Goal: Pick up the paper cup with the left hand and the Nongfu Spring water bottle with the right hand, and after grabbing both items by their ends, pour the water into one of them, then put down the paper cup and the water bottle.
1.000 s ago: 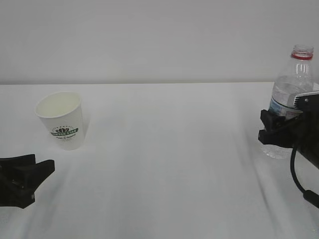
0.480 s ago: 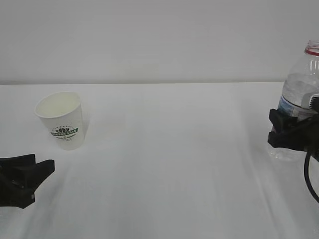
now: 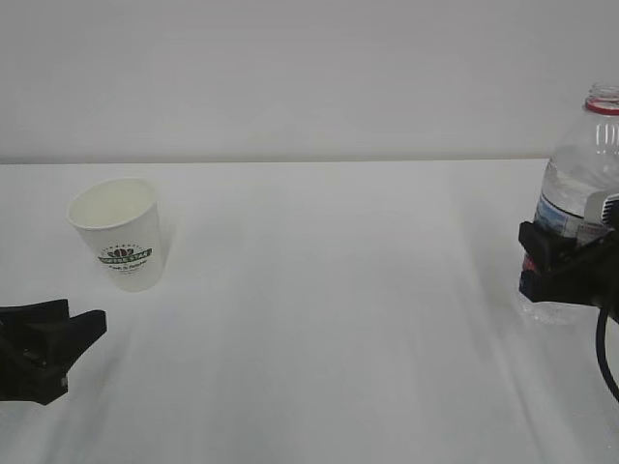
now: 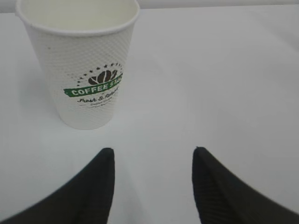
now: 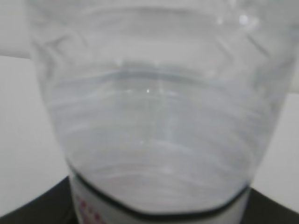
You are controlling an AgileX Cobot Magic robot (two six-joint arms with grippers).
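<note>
The paper cup (image 4: 81,63) stands upright on the tabletop (image 3: 329,290), at eleven o'clock from the left tool (image 4: 152,184), whose jaws stand apart, unaligned. The right tool (image 3: 556,266) clamps the Nongfu Spring water bottle (image 3: 580,164) at its label, upright, probably to prevent spilling.

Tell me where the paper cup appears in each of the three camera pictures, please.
Exterior view: the paper cup stands upright at the left, beyond the left hand.
Left wrist view: upper left, just ahead of the two black fingers, not between them.
Right wrist view: not in it; the water bottle fills the picture.
Shared landmark: the cup's green logo.
</note>
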